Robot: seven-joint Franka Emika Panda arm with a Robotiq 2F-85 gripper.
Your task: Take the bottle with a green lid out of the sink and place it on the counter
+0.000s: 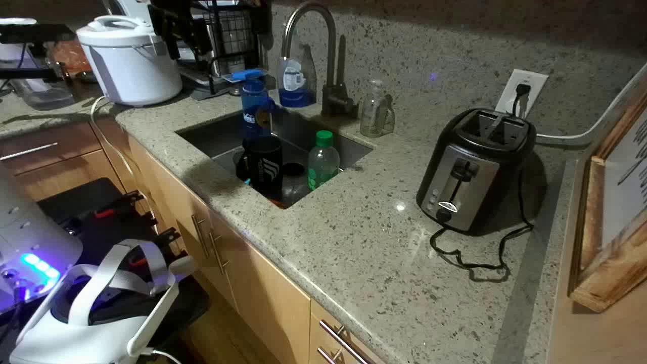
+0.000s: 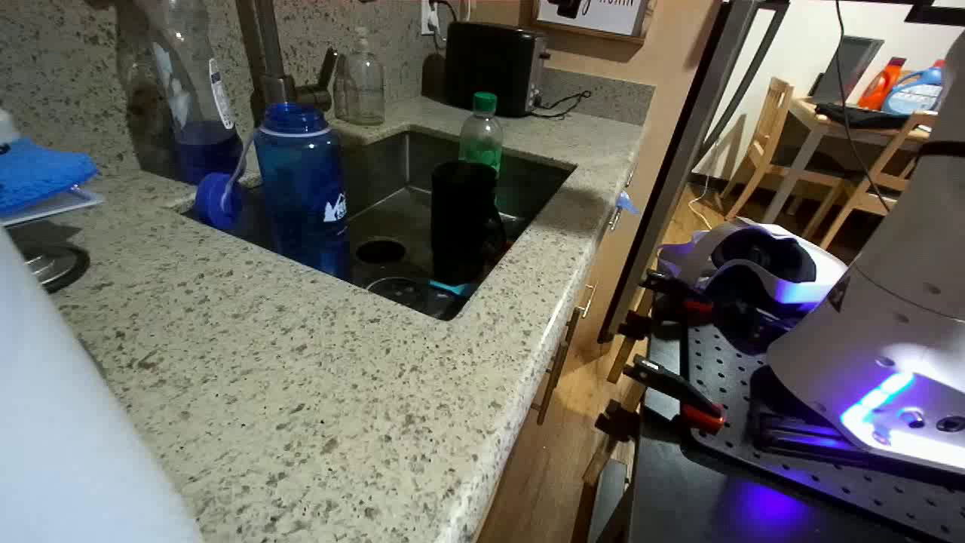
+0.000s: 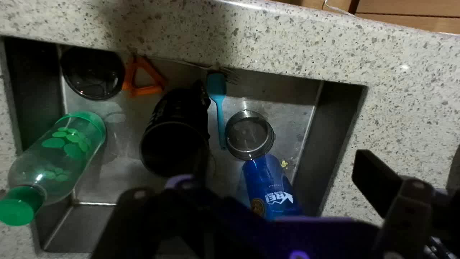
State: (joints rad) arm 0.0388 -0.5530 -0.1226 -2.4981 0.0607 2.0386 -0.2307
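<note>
green-capped bottle (image 1: 323,161) upright in sink (image 1: 295,132), near black mug (image 1: 265,166) | toaster (image 1: 472,172) on bench (image 1: 364,242) | hand (image 1: 188,51) upper left in an exterior view, well apart from that bottle

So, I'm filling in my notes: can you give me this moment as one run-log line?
gripper: open, holding nothing | green-lidded bottle: upright in sink | black mug: in sink | placing on counter: not yet done

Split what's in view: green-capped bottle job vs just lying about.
Job: clear plastic bottle with green cap; rectangular steel sink; speckled beige granite counter; black fingers.
Lying about: cylindrical black mug; translucent blue plastic bottle; black-and-silver toaster; slim teal utensil.
</note>
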